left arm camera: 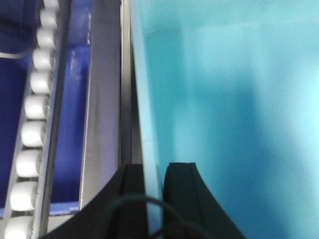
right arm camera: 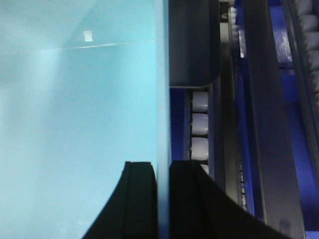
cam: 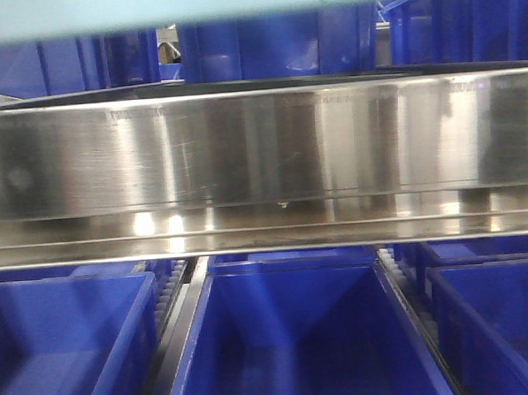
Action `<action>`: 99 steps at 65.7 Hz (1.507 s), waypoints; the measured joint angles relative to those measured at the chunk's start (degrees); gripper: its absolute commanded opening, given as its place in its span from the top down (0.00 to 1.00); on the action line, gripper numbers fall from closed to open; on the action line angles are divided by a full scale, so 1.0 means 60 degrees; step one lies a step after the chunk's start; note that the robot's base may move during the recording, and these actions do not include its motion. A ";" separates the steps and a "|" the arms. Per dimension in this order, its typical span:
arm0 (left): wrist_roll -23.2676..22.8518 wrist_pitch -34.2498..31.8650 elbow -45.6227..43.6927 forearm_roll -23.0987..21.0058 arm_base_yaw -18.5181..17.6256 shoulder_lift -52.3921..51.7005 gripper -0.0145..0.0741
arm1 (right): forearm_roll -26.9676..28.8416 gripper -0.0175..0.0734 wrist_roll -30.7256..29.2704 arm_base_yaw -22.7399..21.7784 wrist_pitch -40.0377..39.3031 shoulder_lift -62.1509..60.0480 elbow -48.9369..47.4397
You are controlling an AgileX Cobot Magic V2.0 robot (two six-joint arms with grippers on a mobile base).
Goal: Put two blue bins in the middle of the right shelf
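**A:** Where is the light blue bin (cam: 148, 9)?

**B:** Up at the top of the front view, above the steel rail (cam: 262, 153) that runs along the shelf's front edge. Only its underside shows. There is a gap between it and the rail, so it is not touching there.

**A:** What has hold of it?

**B:** Both arms. The left hand (left arm camera: 154, 167) is clamped on the bin's left wall, with one of its black fingers (left arm camera: 182, 194) inside and the other outside. The right hand (right arm camera: 162, 163) pinches the right wall the same way. Each is narrowed down to the thickness of the wall.

**A:** What lies beside the bin?

**B:** In the left wrist view, a steel strip runs just beside the wall, and a line of white rollers (left arm camera: 35, 107) runs further out. The right wrist view also shows rollers and steel strips, on the bin's other side.

**A:** And under the rail?

**B:** Three dark blue bins (cam: 289, 338) stand side by side on the level below, all open at the top. The middle one sits in the centre of the view, and each neighbour is cut off by the frame. More dark blue shows behind the rail, from other bins standing there.
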 measured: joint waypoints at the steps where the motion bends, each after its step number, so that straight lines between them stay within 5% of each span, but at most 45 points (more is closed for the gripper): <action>1: 0.0000 -0.0002 -0.0076 0.0000 0.0000 0.0000 0.96 | 0.0000 0.99 0.0000 0.0000 0.0000 -0.0021 -0.0004; 18: 0.0000 0.0092 -0.1135 0.0193 -0.0020 -0.0032 0.96 | 0.0000 0.99 0.0000 0.0000 -0.0064 -0.0641 -0.0059; 99: 0.0000 0.0092 -0.1134 0.0153 -0.0060 -0.0047 0.96 | -0.0165 0.99 0.0000 0.0036 -0.0298 -0.0769 -0.0073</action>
